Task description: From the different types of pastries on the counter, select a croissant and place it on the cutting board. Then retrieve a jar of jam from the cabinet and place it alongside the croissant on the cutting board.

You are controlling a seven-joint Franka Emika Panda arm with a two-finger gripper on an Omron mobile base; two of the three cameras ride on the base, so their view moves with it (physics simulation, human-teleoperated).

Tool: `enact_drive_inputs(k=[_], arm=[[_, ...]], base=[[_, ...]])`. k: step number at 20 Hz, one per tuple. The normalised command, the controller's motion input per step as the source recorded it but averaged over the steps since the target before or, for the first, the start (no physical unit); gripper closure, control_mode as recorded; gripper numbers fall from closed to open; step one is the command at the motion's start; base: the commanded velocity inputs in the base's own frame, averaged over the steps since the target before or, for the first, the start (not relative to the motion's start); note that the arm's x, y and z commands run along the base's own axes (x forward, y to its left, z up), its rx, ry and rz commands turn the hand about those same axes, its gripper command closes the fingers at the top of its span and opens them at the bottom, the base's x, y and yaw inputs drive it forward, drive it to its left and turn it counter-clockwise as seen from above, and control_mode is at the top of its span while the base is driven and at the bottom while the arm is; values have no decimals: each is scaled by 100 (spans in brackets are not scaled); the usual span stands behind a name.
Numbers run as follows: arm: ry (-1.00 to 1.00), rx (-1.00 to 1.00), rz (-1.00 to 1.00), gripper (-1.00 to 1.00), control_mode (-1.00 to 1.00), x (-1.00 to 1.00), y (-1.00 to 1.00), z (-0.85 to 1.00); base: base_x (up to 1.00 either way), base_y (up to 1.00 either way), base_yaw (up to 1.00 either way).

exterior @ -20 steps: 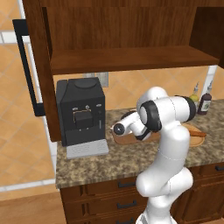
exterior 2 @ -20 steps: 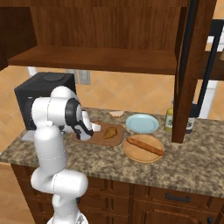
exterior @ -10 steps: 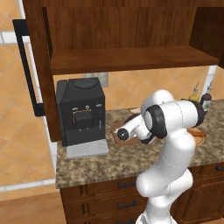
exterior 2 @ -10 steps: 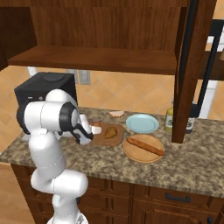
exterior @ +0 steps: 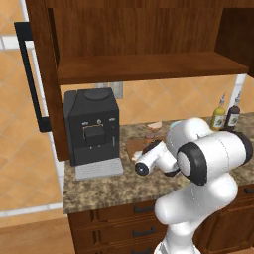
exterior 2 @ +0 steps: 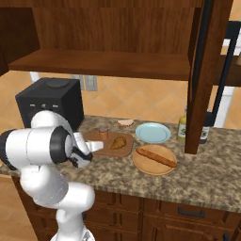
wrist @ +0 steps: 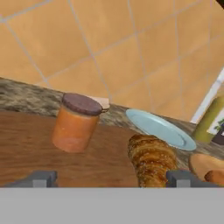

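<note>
While the jar of jam [wrist: 75, 123] stands upright on the cutting board [wrist: 26, 144], ahead of the gripper [wrist: 112, 178] and toward its left fingertip, the croissant [wrist: 151, 159] lies on the same board just ahead of the right fingertip, apart from the jar. Both fingertips [wrist: 41, 178] sit far apart at the bottom of the hand view, spread wide with nothing between them; the jar and the croissant are both free of the tool.

Seen from the right base view, the jar of jam [exterior 2: 103, 132] and the croissant [exterior 2: 117, 141] rest side by side on the cutting board [exterior 2: 123, 149], just beyond the end of the arm. Past the board, farther from the gripper, lies a pale blue plate [wrist: 159, 127], and behind the jar a pale flat pastry [wrist: 102, 103] sits on the counter [wrist: 22, 101]. Off to the gripper's right, a round wooden plate [exterior 2: 147, 164] carries a long orange pastry [exterior 2: 156, 157]. A yellowish bottle [exterior 2: 182, 129] stands beyond that, near the cabinet [exterior 2: 113, 42] side panel. To the gripper's left stands a black coffee machine [exterior: 92, 126].
</note>
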Motion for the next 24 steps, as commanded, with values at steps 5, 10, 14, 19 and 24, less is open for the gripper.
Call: enact_drive_inputs(k=[5,10,14,19,24], arm=[[-41,-1,0,-100,-100,-100,-6,67],[-37,-1,-2,-100,-100,-100,-3,77],[-29,0,-8,-100,-100,-100,-19,44],[-27,0,-12,-100,-100,-100,-49,2],[-23,0,-14,-100,-100,-100,-44,1]], base=[[0,0,0],[0,0,0],[0,0,0],[0,0,0],[0,0,0]])
